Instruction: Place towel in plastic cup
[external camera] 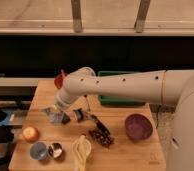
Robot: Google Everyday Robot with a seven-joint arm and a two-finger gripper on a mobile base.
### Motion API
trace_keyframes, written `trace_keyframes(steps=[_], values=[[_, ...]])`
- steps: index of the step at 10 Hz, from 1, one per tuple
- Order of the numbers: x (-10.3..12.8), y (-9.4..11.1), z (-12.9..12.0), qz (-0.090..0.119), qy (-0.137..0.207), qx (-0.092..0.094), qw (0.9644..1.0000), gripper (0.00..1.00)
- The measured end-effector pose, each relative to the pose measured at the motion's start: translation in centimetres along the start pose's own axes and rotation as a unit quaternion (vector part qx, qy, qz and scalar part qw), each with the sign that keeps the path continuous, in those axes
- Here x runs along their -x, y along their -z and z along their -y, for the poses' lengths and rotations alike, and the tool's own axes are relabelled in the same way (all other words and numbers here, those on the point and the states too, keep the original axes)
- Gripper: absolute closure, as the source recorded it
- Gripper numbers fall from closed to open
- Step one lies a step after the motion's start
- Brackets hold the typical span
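My gripper (pixel 55 114) is well above the left part of the wooden table (pixel 125 155), at the end of the white arm (pixel 115 90) that reaches in from the right. A pale grey-blue patch shows at the gripper; I cannot tell whether it is the towel. The gripper is over a small black object (pixel 65 118). A blue plastic cup (pixel 38 150) stands upright near the front left corner, in front of and left of the gripper, apart from it.
A shiny metal cup (pixel 55 149) stands next to the blue cup. An orange fruit (pixel 30 133) lies at the left. There are also a red bowl (pixel 59 80), a green tray (pixel 121 99), a purple bowl (pixel 138 126), a bunch of dark grapes and a yellowish object (pixel 81 151).
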Motion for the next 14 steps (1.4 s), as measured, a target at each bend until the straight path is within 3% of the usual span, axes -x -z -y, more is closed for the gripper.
trace_keyframes(steps=[7,11,14], values=[[-0.2,-0.5,-0.5,-0.005,0.006,0.005,1.0000,1.00],[-0.1,-2.5,-6.1,-0.003,0.032,0.025,0.9992,1.00],[0.0,-3.3,-8.5,0.000,0.049,0.036,0.9981,1.00]])
